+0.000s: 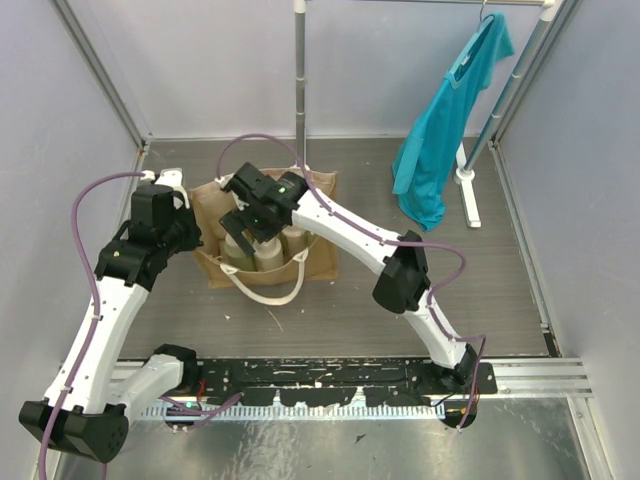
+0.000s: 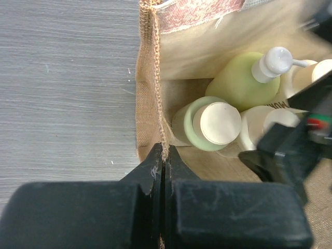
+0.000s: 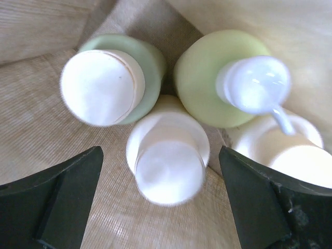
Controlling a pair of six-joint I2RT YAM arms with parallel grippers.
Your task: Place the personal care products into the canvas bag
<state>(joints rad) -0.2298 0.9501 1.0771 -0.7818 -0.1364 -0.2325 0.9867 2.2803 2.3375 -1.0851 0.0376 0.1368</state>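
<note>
Left wrist: left hand [image 2: 164,154] pinching canvas bag [image 2: 192,57] rim; bottles [image 2: 207,124] crowd corner.

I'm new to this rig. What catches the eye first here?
The canvas bag at mid-table holds upright bottles, the open right gripper poised over them. The left gripper is shut on the bag's rim. A teal shirt hangs at the back right.

One canvas bag [image 1: 322,260]. Inside it I count four containers: two pale green, the flat-capped green bottle [image 3: 104,85] and the pump green bottle [image 3: 199,88], plus two cream, the middle cream bottle [image 3: 166,155] and the right cream bottle [image 3: 295,161]. To the right of the bag — one teal shirt [image 1: 440,140].
</note>
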